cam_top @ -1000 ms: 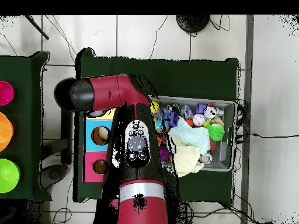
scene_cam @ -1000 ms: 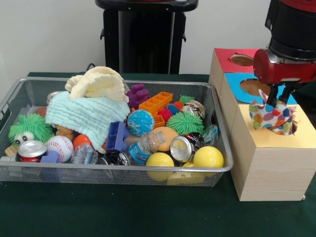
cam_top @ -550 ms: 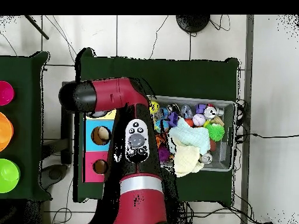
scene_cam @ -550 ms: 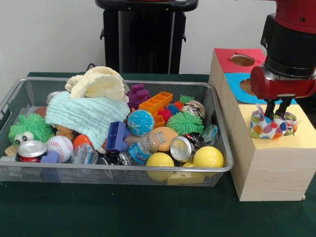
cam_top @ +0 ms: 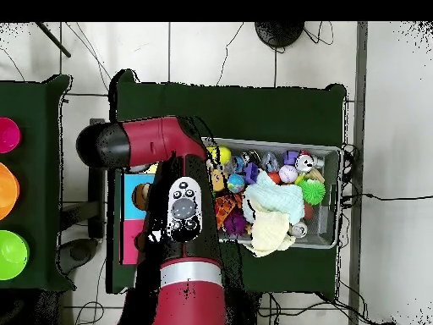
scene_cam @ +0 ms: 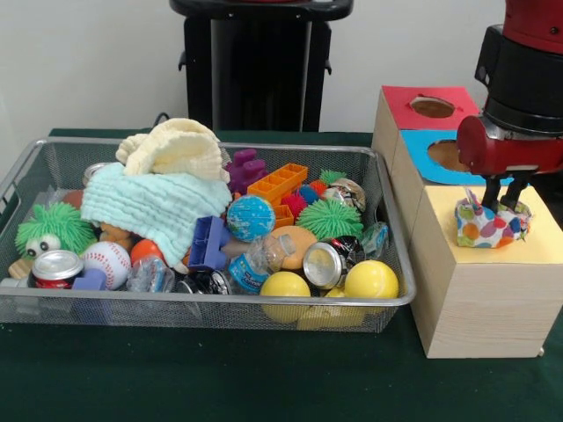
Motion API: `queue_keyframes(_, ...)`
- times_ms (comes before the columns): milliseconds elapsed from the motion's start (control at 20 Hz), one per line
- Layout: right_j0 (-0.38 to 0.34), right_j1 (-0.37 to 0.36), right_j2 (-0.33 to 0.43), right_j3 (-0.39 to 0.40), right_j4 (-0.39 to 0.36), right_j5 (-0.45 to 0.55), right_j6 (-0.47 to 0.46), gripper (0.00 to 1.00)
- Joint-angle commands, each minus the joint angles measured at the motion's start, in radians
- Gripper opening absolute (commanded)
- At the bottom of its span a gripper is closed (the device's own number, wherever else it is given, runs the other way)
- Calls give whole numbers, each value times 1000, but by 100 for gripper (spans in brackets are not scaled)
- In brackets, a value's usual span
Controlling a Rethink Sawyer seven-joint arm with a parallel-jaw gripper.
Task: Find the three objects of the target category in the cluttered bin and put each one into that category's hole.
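Observation:
A polka-dot cloth (scene_cam: 489, 227) sits bunched over the hole of the yellow-topped box (scene_cam: 545, 239) at the right of the front view. My gripper (scene_cam: 505, 204) stands straight above it, its two dark fingers (scene_cam: 492, 193) reaching down into the top of the bundle and shut on it. The wire bin (scene_cam: 220, 303) to the left holds a mint cloth (scene_cam: 145, 207) and a cream cloth (scene_cam: 176, 149) on top of the clutter. In the overhead view my arm (cam_top: 182, 212) covers the boxes and hides the gripper.
Behind the yellow box are a blue-topped hole (scene_cam: 449, 156) and a red-topped hole (scene_cam: 432, 106). The bin also holds yellow balls (scene_cam: 371, 280), a globe ball (scene_cam: 251, 217), cans, bricks, spiky green toys and a baseball (scene_cam: 106, 262).
My gripper has come down, carrying the polka-dot cloth lower over the yellow box's hole. The cloth now shows less height above the box top.

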Motion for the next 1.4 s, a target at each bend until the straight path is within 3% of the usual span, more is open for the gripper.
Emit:
queue_keyframes(50,43,47,-7,148,43,-102,320,0)
queue_keyframes(500,54,59,-29,159,66,-128,287,0)
queue_keyframes(1400,17,234,-65,107,31,-302,231,0)
